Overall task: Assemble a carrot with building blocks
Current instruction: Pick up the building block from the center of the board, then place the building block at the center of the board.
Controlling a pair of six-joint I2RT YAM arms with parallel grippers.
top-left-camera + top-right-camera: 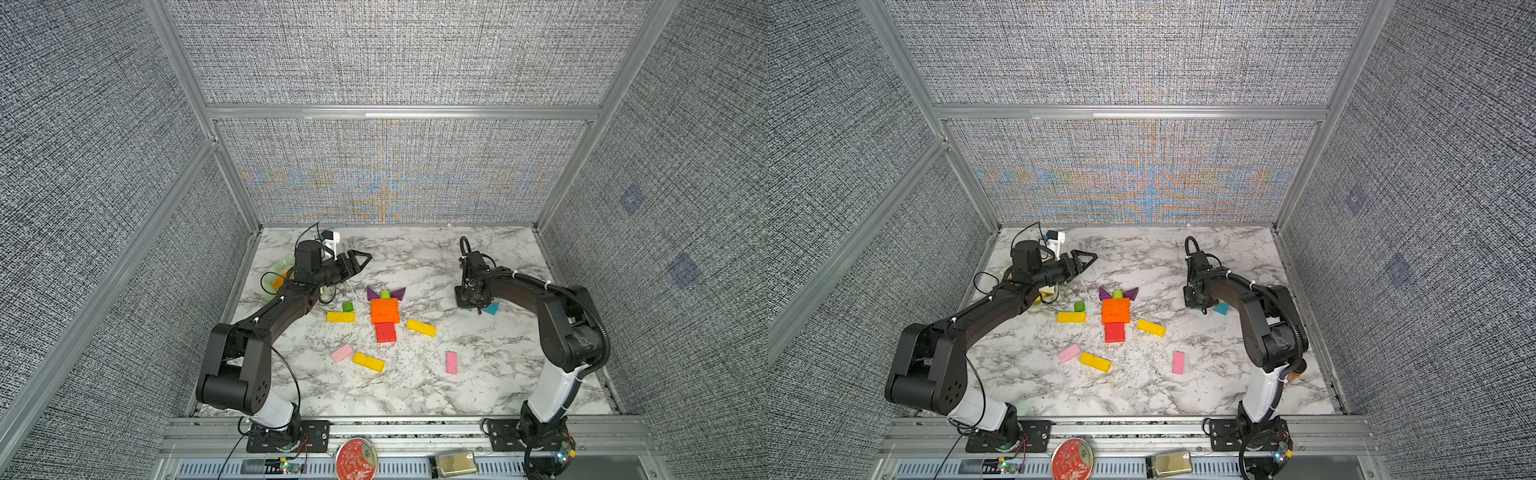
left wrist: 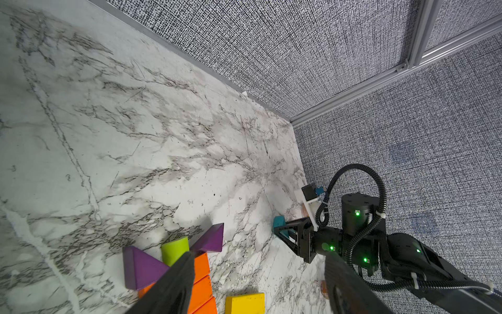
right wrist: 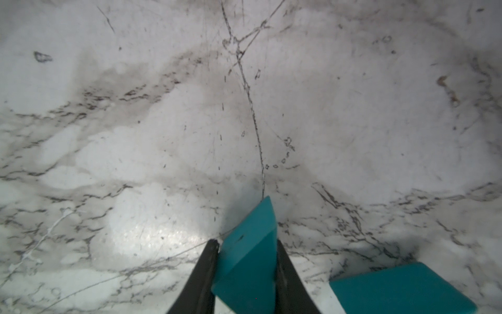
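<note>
Right tool [image 3: 245, 261] pinches a teal triangle [image 3: 250, 244] on its slanted faces, low over the desk [image 3: 163, 136], just beside a second teal triangle [image 3: 402, 288]. Those slopes could let it squirt free or twist on lifting. Left tool [image 1: 360, 259], open and empty, hovers near the carrot [image 1: 385, 313].

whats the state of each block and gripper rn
right gripper: shut on a teal triangle
second teal triangle: loose on the table
left gripper: open, empty, raised
carrot body: orange bars stacked flat, red bars below
purple triangles: flanking the green stub
</note>
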